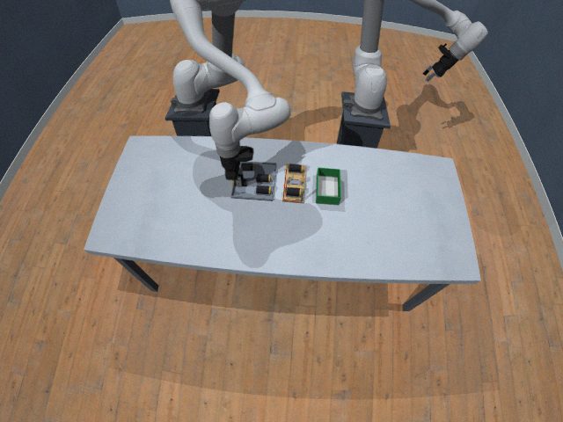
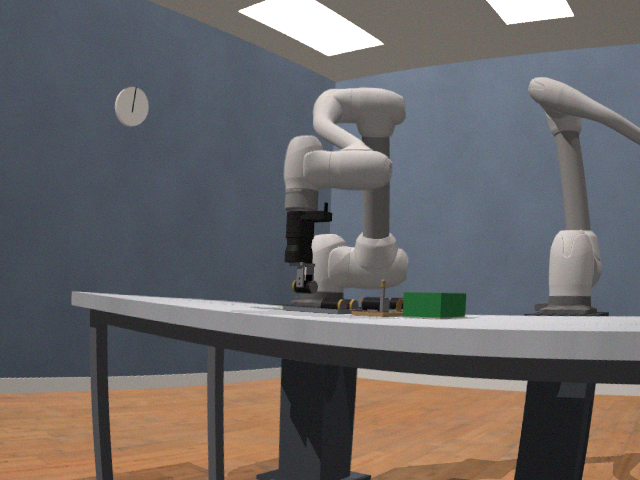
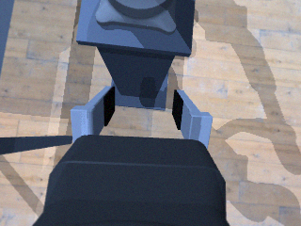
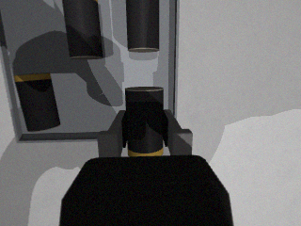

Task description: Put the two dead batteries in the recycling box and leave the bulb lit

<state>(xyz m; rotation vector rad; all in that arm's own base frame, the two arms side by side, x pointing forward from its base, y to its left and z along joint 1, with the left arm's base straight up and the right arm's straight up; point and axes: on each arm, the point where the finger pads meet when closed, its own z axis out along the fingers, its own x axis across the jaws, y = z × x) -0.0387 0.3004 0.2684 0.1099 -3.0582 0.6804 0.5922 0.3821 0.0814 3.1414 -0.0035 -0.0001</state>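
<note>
black battery clamped in right hand, underside hidden; left hand wide open, empty.black battery (image 1: 244, 183) (image 2: 310, 286) (image 4: 145, 105) clamped in right hand (image 1: 238, 181) (image 2: 303, 285) (image 4: 145, 121), underside hidden; left hand (image 1: 427, 75) (image 3: 143, 109) wide open, empty

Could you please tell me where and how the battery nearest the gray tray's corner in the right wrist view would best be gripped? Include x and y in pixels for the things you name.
I would grip that battery (image 4: 39, 104) around mid-body, coming from straight above, with the fingers on its two long sides. It lies flat as a cylinder, slightly askew to the tray walls (image 4: 56, 137), so the tool should turn to match.
</note>
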